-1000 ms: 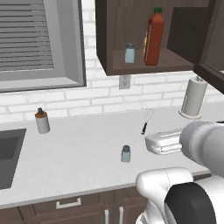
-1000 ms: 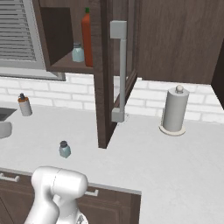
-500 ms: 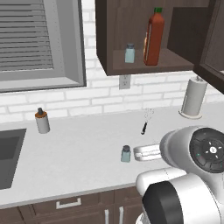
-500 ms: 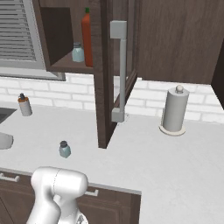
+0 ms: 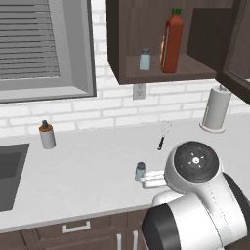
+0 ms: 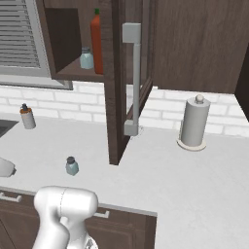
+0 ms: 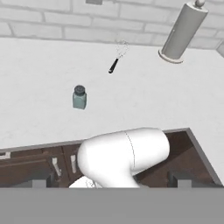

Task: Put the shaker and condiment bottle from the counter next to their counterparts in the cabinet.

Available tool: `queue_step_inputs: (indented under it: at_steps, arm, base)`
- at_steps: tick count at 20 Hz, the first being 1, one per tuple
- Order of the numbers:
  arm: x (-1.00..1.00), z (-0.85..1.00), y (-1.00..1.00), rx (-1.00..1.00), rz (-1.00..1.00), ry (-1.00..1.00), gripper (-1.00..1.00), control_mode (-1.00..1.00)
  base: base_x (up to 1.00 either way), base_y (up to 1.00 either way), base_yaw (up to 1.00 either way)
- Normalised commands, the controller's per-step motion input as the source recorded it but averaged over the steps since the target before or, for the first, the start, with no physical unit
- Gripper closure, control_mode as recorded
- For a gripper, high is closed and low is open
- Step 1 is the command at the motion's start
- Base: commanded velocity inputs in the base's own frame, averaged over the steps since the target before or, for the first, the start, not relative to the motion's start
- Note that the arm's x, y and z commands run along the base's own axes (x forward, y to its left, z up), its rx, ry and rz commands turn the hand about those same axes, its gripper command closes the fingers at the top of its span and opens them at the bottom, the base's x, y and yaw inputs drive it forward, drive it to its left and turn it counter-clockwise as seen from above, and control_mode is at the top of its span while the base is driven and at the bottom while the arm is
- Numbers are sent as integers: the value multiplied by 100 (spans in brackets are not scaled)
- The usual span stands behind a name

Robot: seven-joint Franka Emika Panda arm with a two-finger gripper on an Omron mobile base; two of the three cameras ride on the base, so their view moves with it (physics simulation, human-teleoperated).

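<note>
The small teal shaker (image 5: 140, 171) (image 6: 72, 166) (image 7: 79, 97) with a dark cap stands upright on the white counter (image 5: 88, 166) near its front edge. My gripper (image 7: 111, 180) is open with nothing between its tips, back from the shaker over the counter's front edge. In the left base view the gripper (image 5: 150, 178) appears just right of the shaker, not touching it. The tall red condiment bottle (image 5: 172, 41) (image 6: 97, 41) stands on the shelf of the open cabinet (image 5: 117, 44), with a twin teal shaker (image 5: 145, 59) (image 6: 86, 58) beside it.
The dark cabinet door (image 6: 116, 97) with a silver handle hangs open over the counter. A whisk (image 5: 163, 134) (image 7: 117, 59) lies behind the shaker, and a paper towel roll (image 5: 216, 108) (image 6: 194, 124) stands to the right. A soap dispenser (image 5: 47, 135) and the sink (image 5: 10, 171) are at left.
My arm has swung, bringing the hand left and toward the counter's front, closer to the shaker. The gripper stayed open; nothing on the counter or shelf moved.
</note>
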Motion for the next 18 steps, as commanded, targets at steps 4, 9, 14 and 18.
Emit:
queue_step_inputs:
  at_steps: [4,9,14,18]
  arm:
    - [2,-53,-8,0,0,-2,-100,-100]
    - [10,-41,-13,0,-1,-4,-100,-100]
    - [3,-48,-9,0,0,-6,-100,-100]
    - [8,-45,-11,0,0,-4,-100,-100]
  base:
    - [0,0,0]
    - [0,0,0]
    - [0,0,0]
    - [0,0,0]
